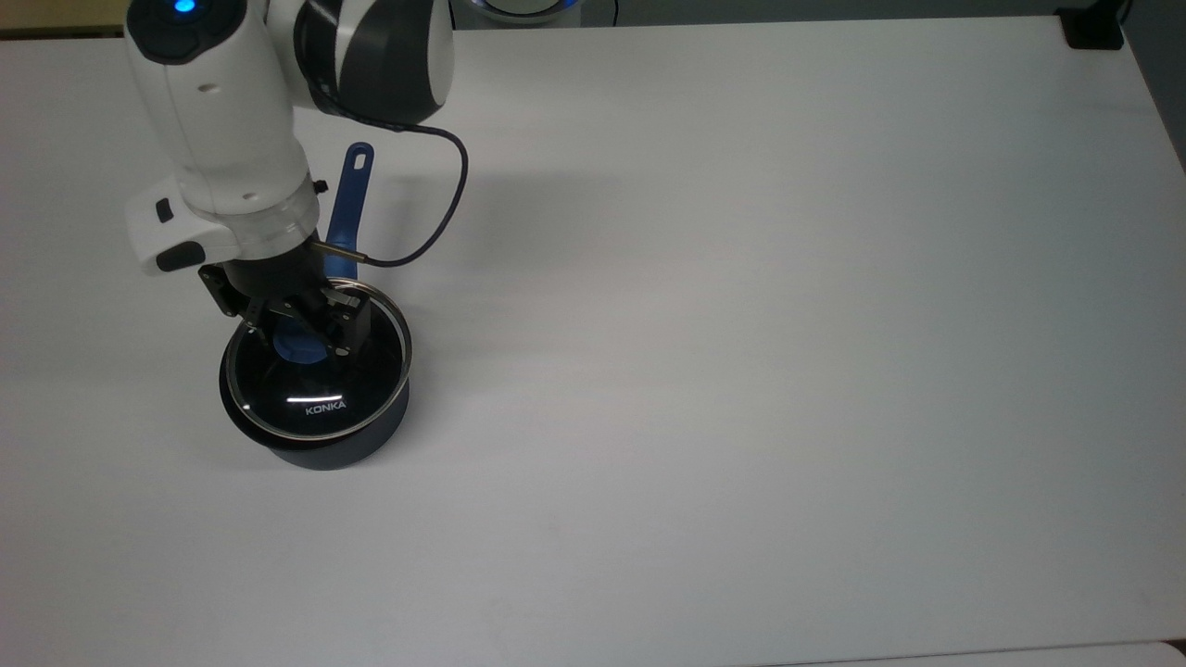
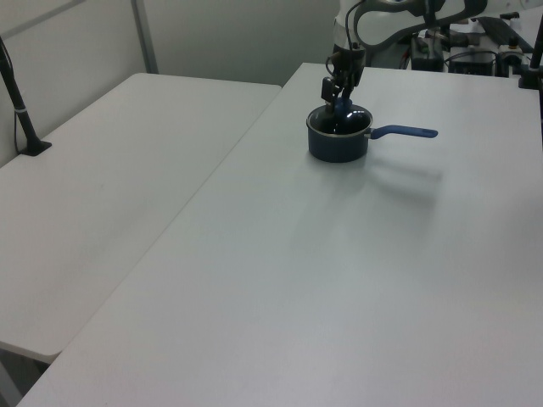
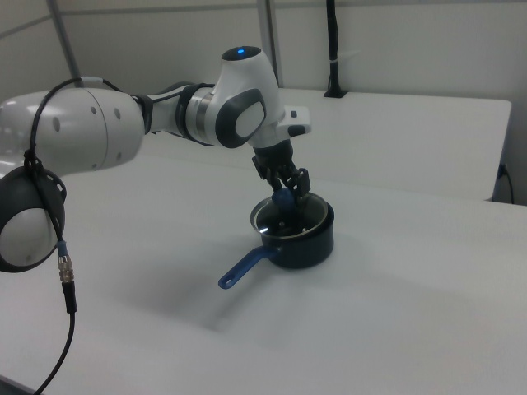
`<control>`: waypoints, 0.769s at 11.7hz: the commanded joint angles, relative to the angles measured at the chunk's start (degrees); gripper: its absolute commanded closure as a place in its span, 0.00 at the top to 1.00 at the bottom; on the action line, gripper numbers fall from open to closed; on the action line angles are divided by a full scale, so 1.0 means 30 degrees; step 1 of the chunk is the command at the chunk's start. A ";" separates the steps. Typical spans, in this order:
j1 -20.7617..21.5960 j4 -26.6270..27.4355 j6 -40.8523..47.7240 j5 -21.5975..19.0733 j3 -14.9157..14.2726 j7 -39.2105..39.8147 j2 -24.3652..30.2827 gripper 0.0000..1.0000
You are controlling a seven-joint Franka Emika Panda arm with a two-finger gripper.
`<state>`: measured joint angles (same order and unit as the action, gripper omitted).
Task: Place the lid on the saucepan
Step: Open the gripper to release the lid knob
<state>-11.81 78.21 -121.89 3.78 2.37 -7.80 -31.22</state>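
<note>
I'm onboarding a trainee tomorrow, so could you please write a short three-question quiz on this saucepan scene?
1. True or false: the lid lies flat on the table beside the saucepan.
2. Which part of the lid is the gripper at? A) the steel rim B) the blue knob C) the lettering
3. Fill in: in the top view, the saucepan's blue handle points toward the picture's ____ edge.

Key:
1. False: it sits over the saucepan's mouth.
2. B: the jaws stand either side of the knob.
3. Top, running up past the arm.
</note>
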 commanded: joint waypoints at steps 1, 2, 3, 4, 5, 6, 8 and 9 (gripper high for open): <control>0.0422 -0.0288 -0.0356 0.1114 -0.0291 -0.0916 -0.0757 1.00; 0.0422 -0.0288 -0.0356 0.1115 -0.0291 -0.0917 -0.0728 1.00; 0.0422 -0.0288 -0.0327 0.1115 -0.0291 -0.0946 -0.0670 1.00; 0.0422 -0.0288 -0.0240 0.1115 -0.0262 -0.0946 -0.0553 1.00; 0.0393 -0.0288 -0.0152 0.1057 -0.0261 -0.1033 -0.0204 1.00; 0.0306 -0.0288 -0.0122 0.0969 -0.0261 -0.1498 0.0264 1.00; 0.0131 -0.0230 0.0575 0.0735 -0.0232 -0.2203 0.1725 1.00; 0.0042 -0.0171 0.2206 0.0444 -0.0203 -0.2351 0.2603 1.00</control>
<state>-11.71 75.77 -122.16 6.08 2.32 -12.55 -30.20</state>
